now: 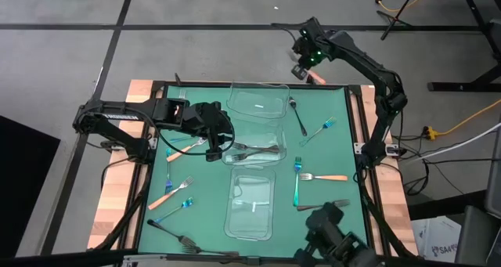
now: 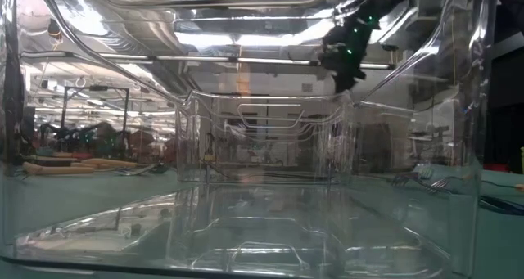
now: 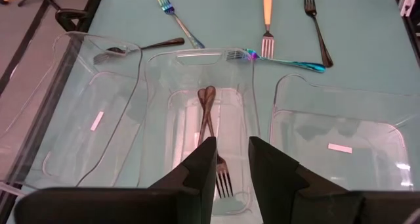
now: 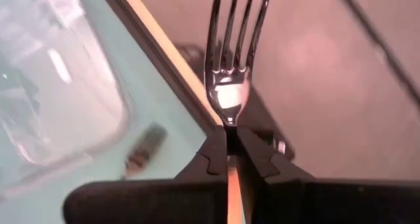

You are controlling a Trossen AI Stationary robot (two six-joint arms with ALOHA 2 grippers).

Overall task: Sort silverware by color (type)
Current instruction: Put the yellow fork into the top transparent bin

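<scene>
My right gripper (image 1: 304, 68) hangs over the table's far edge, shut on an orange-handled fork (image 1: 317, 77); its silver tines (image 4: 231, 46) stick out past the closed fingers (image 4: 211, 159). My left gripper (image 1: 211, 139) hovers over the near-left end of the middle clear container (image 1: 270, 134), fingers (image 3: 202, 166) apart with nothing between them. Two dark forks (image 3: 209, 119) lie in that container below it. Loose on the green mat lie more orange-handled forks (image 1: 171, 193) (image 1: 325, 176), blue-teal forks (image 1: 297, 181) (image 1: 319, 130) and dark forks (image 1: 297, 117) (image 1: 176, 237).
Three clear containers stand in a row down the mat's middle: far container (image 1: 257, 101), middle one, near container (image 1: 250, 204). The near one fills the low view, with the right gripper (image 2: 348, 50) seen through it. A wooden border (image 1: 117, 196) frames the mat.
</scene>
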